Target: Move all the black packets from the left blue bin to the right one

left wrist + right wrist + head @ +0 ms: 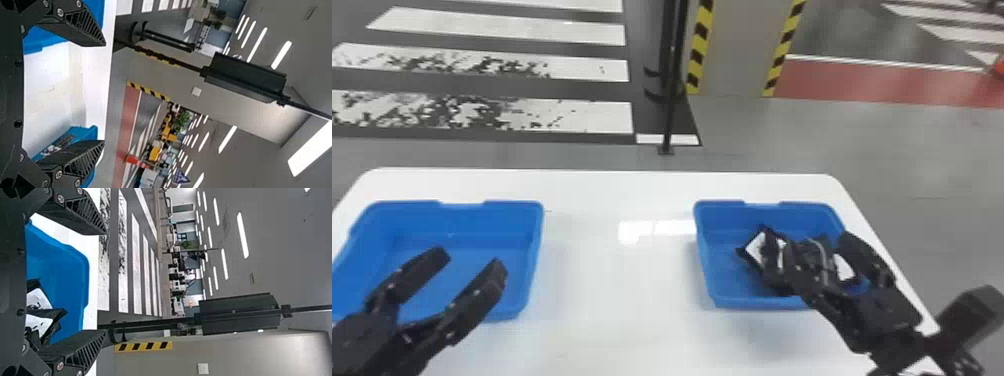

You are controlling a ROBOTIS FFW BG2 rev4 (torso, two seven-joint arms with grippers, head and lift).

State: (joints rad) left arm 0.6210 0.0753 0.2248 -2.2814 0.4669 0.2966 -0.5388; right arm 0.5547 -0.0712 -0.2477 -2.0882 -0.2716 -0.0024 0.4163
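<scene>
The packets (755, 248) lay in the right bin (711, 277), under the right gripper (105, 282), which was far nearer them than the left. Its fingers stood apart, so the coming move probably called for drawing up and off the heap. The packets overlapped, so no one long axis could be made out; the right gripper covered part of them, and their count stayed uncertain. The left gripper (471, 259), fingers apart, was over the left bin (509, 205), hiding part of its near side.
</scene>
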